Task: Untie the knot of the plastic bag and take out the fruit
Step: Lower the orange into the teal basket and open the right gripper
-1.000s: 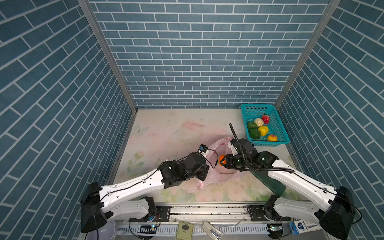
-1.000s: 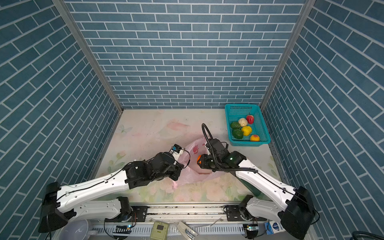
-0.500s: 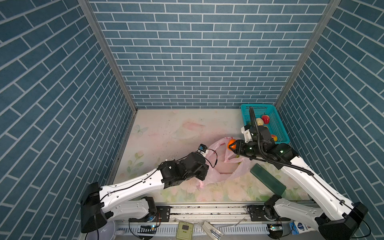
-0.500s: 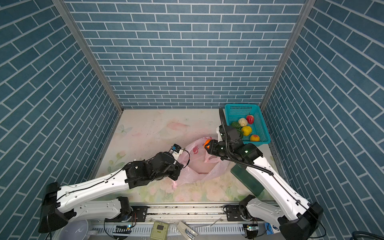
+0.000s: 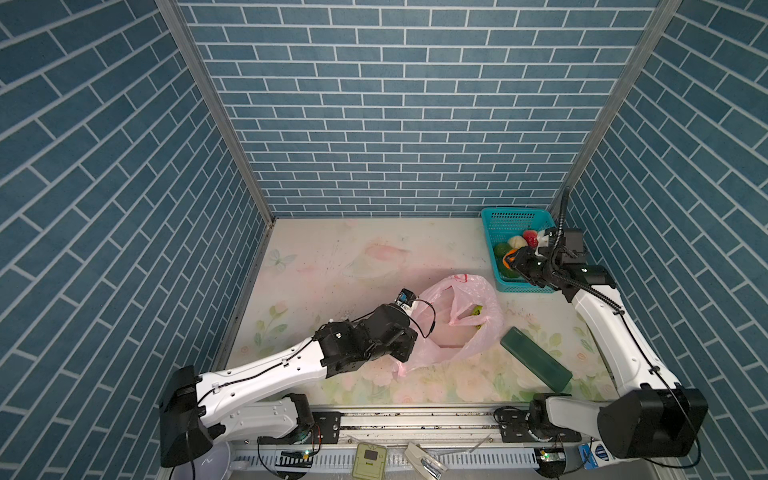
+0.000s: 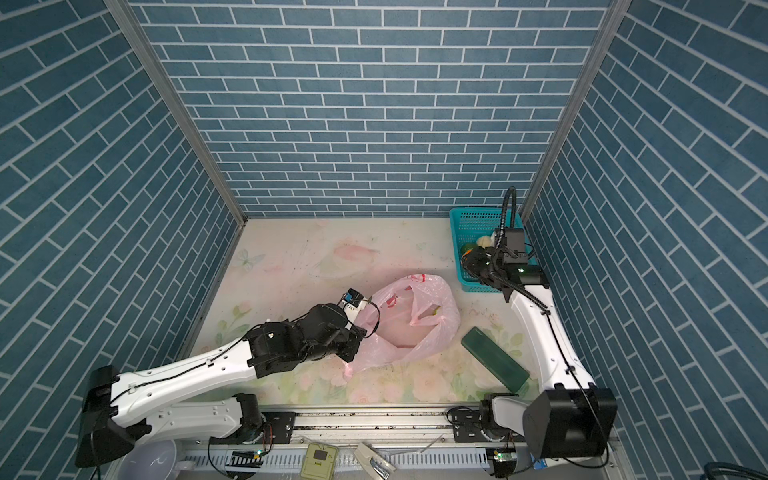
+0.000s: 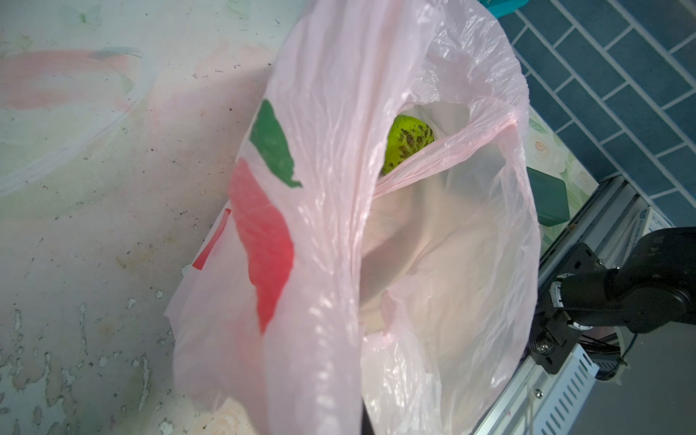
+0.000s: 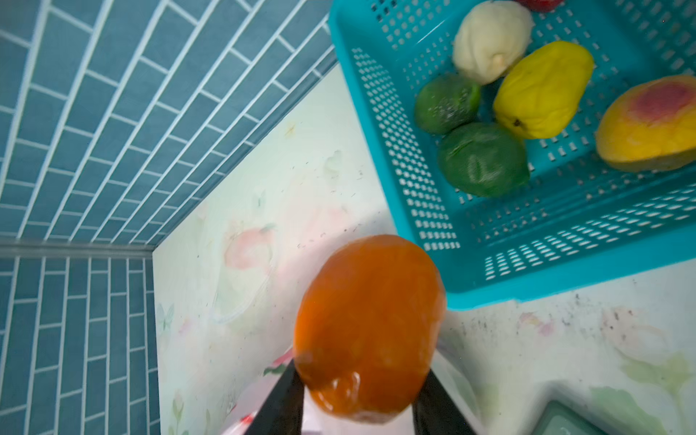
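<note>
The pink plastic bag lies mid-table with its mouth gaping; no knot shows and a handle loop hangs loose. A light green fruit sits inside. My left gripper is shut on the bag's near-left edge, its jaws hidden by plastic in the left wrist view. My right gripper is shut on an orange fruit, held above the left rim of the teal basket. The basket holds cream-white, yellow, yellow-red and two dark green fruits.
A dark green flat block lies on the table between the bag and the right arm's base. Blue brick walls close in the left, back and right. The basket stands in the back right corner.
My right gripper has lifted the orange fruit out of the bag and carried it back and to the right, up to the basket. The left gripper has kept its hold on the bag.
</note>
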Robot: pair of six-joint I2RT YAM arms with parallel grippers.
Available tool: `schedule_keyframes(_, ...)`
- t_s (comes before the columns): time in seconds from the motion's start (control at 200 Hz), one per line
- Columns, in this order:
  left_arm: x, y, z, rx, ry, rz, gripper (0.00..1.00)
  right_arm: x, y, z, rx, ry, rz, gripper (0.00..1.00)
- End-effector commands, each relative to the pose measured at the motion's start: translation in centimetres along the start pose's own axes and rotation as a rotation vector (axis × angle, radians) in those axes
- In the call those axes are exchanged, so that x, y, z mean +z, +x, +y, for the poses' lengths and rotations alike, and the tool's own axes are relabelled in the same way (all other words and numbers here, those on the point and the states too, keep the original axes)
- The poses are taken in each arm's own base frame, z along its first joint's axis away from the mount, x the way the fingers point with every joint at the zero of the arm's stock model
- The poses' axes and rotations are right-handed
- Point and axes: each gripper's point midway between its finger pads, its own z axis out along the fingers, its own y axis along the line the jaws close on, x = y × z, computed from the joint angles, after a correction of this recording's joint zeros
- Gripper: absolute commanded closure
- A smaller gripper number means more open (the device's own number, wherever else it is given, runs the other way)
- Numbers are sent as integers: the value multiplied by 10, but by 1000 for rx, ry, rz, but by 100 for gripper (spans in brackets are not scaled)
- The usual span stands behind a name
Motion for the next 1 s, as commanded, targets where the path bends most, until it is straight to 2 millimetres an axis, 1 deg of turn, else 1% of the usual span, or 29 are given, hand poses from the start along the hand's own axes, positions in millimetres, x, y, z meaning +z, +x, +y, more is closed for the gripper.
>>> schedule_keyframes(0.0, -3, 0, 3, 29, -4, 1, 100, 13, -42, -5, -14, -17, -95, 56)
schedule_keyframes(0.115, -3, -1, 2, 36, -1, 2, 100, 38, -65, -24, 4, 21, -100, 56)
schedule_keyframes(0.245, -4, -1, 2, 40, 0, -1, 100, 66, -83, -44, 1, 80, -83, 56)
schedule_keyframes(0.375, -5, -2, 2, 40, -4, -4, 100, 80, -99, -70, 16, 177, -86, 55)
schedule_keyframes(0.44, -5, -2, 3, 42, -5, -5, 100, 86, -102, -83, 30, 220, -80, 54)
schedule_keyframes(0.54, -5, -3, 2, 41, -3, -6, 100, 93, -101, -94, 34, 267, -54, 52)
schedule_keyframes(0.6, -5, -3, 2, 42, -4, -5, 100, 95, -100, -99, 36, 289, -39, 47)
schedule_keyframes(0.64, -5, -3, 2, 41, -5, -6, 100, 97, -99, -100, 36, 295, -28, 41)
schedule_keyframes(0.67, -5, -3, 2, 40, -4, -6, 100, 96, -99, -105, 36, 323, -32, 37)
schedule_keyframes(0.745, -4, -2, 3, 38, -5, -3, 100, 95, -98, -107, 36, 335, -32, 30)
schedule_keyframes(0.795, -4, -2, 2, 39, -3, -2, 100, 93, -97, -109, 38, 339, -32, 27)
schedule_keyframes(0.995, -5, -1, 3, 35, -3, 1, 100, 82, -93, -104, 34, 321, -46, 24)
